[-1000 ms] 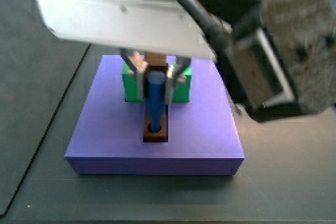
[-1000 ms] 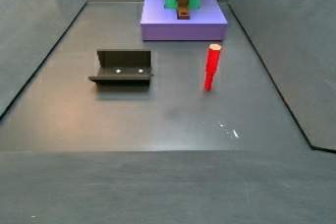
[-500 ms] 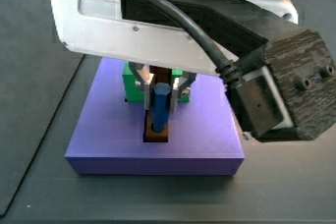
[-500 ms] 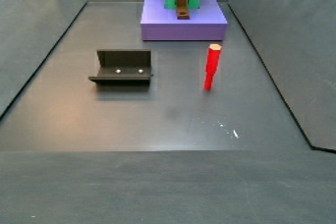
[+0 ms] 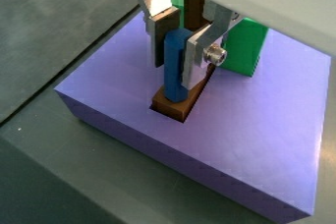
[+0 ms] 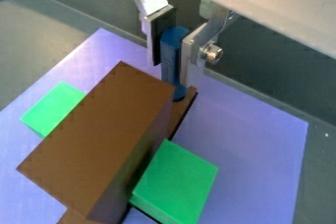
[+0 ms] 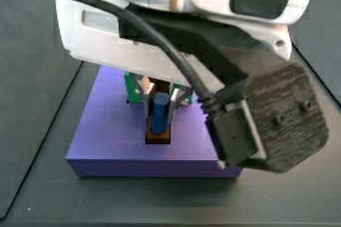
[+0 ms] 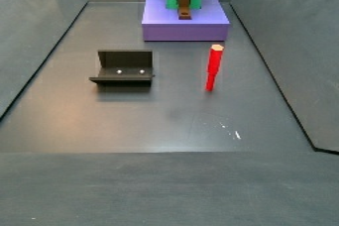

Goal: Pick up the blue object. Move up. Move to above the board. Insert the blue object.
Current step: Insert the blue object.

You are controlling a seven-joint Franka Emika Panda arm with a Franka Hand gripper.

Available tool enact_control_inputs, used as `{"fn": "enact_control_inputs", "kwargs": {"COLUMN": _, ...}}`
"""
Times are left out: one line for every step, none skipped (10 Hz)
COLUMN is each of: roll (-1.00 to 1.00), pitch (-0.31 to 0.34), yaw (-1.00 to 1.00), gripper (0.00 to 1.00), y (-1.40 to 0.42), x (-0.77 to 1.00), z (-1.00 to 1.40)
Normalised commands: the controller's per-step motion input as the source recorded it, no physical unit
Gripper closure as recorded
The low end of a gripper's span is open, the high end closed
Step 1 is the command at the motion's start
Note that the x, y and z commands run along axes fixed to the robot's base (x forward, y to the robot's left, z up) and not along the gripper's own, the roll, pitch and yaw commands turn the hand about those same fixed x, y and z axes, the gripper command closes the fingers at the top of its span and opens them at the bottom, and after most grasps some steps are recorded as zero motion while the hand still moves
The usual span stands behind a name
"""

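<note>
The blue object (image 5: 175, 61) stands upright with its lower end in the hole at one end of the board (image 5: 174, 103), a brown plank lying on the lavender slab (image 5: 250, 140). Its tip is hidden. My gripper (image 5: 178, 71) is over the slab, its two silver fingers closed on the sides of the blue object. Another wrist view shows the same grip (image 6: 172, 76), with the blue object (image 6: 171, 56) meeting the board (image 6: 98, 154). A side view shows the blue object (image 7: 160, 119) in the board (image 7: 160, 137) under the arm.
A green block (image 5: 247, 46) sits on the slab beside the board. A red peg (image 8: 213, 68) stands on the floor, with the fixture (image 8: 123, 68) to its left. Grey walls enclose the floor, and the slab (image 8: 166, 27) lies at the far end.
The arm has come down over the slab and fills more of the side view. The blue object stays between the fingers, its lower end at the board's hole.
</note>
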Motion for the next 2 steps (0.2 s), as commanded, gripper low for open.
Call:
{"fn": "enact_control_inputs", "kwargs": {"roll": 0.0, "pitch": 0.027, "yaw": -0.02, "gripper": 1.0, "y": 0.0, "x": 0.07, "z": 0.0}}
{"fn": "enact_control_inputs", "kwargs": {"roll": 0.0, "pitch": 0.0, "yaw": 0.0, "gripper": 1.0, "y": 0.0, "x": 0.0, "z": 0.0}}
